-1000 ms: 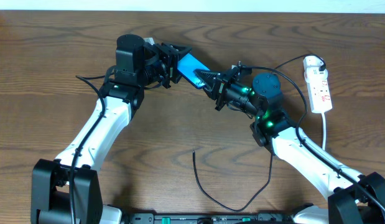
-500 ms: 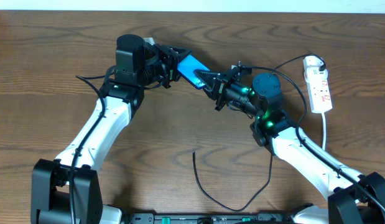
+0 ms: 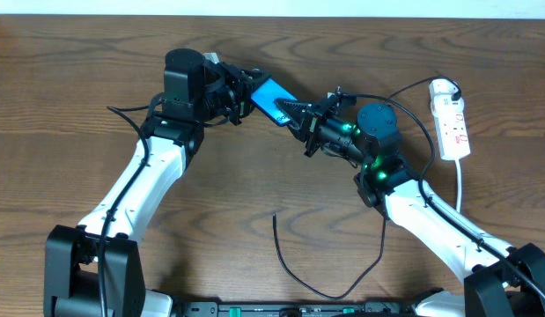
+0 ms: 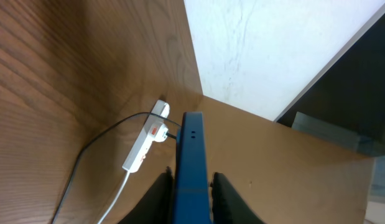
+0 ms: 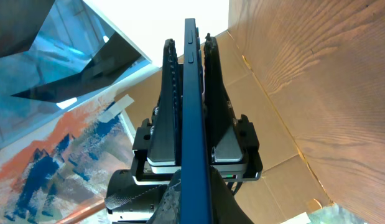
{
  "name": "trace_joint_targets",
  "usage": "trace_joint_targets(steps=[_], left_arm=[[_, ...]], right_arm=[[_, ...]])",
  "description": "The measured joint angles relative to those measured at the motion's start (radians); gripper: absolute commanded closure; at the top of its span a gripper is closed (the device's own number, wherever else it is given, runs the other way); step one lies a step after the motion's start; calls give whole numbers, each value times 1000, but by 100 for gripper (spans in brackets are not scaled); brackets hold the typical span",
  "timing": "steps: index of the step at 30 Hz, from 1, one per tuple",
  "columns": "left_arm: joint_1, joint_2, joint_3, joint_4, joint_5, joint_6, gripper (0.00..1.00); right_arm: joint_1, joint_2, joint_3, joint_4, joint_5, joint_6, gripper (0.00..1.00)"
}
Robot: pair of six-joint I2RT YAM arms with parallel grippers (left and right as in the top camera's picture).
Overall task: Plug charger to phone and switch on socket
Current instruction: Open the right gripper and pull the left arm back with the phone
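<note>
Phone [image 3: 274, 95] gripped at one end, off the worktop [image 3: 69, 97]
My right jaws clamp it and my left jaws are still closing around it; I'd loosen only one side, gently, then fetch the cable [image 3: 294, 269] lying loose below.

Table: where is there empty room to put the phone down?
Bare wood in the middle, from the phone down to the charger tip. More at the far left. Crowded where the left hand and right hand are around the phone, and beside the socket.
</note>
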Motion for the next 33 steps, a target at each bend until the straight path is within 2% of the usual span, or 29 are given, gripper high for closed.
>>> trace_joint_targets(steps=[9, 17, 19, 21, 23, 25, 28, 31, 33], left_arm=[[0, 0, 0, -2, 0, 2, 92], [0, 0, 0, -2, 0, 14, 92], [0, 0, 0, -2, 0, 19, 93], [0, 0, 0, -2, 0, 23, 92], [0, 0, 0, -8, -1, 29, 93], [0, 0, 0, -8, -5, 29, 92], [0, 0, 0, -7, -5, 29, 92], [0, 0, 0, -7, -6, 29, 93], [0, 0, 0, -8, -11, 29, 93]], right_arm=[[0, 0, 0, 0, 0, -2, 99], [0, 0, 0, 0, 0, -6, 97], [0, 0, 0, 0, 0, -8, 89], [1, 0, 0, 1, -3, -11, 69], [1, 0, 0, 9, -6, -12, 41], [6, 0, 0, 12, -18, -13, 27], [11, 0, 0, 12, -28, -16, 12], [11, 0, 0, 13, -33, -22, 2], [11, 0, 1, 13, -34, -27, 1]])
